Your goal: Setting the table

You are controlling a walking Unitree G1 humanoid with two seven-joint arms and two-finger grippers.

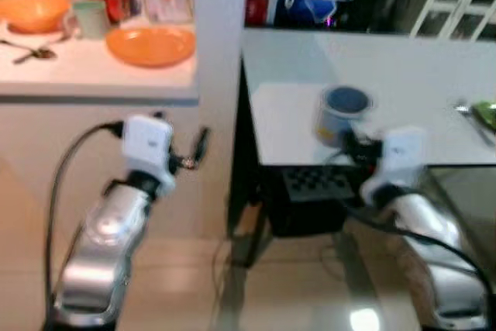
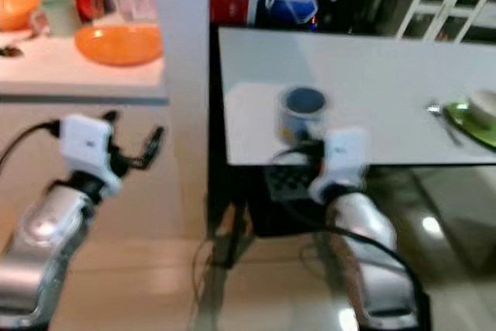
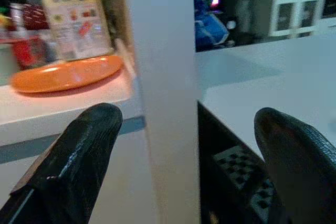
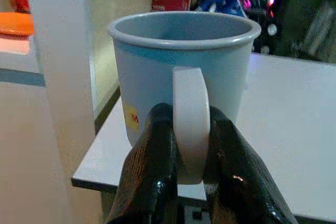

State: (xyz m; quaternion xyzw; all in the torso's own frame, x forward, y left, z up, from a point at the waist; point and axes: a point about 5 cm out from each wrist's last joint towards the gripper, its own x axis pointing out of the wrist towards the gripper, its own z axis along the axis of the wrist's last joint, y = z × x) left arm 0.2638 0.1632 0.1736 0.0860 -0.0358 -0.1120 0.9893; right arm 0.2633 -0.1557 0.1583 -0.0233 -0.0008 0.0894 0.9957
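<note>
A light blue mug (image 4: 181, 72) with a pale handle stands upright over the near left corner of the white dining table (image 1: 403, 67). My right gripper (image 4: 189, 145) is shut on the mug's handle; it sits just in front of the mug (image 1: 342, 114) at the table's front edge. My left gripper (image 3: 184, 150) is open with nothing between its fingers, held in front of the white counter (image 1: 93, 75), near the white post (image 1: 219, 75). An orange plate (image 1: 151, 44) lies on that counter. A green plate (image 2: 477, 118) with cutlery beside it lies at the table's right edge.
The counter also holds an orange bowl (image 1: 31, 12), a green cup (image 1: 91, 18), spoons (image 1: 31, 53) and packets at the back. A black crate (image 1: 314, 191) sits under the table. Glossy tiled floor (image 1: 271, 292) lies below.
</note>
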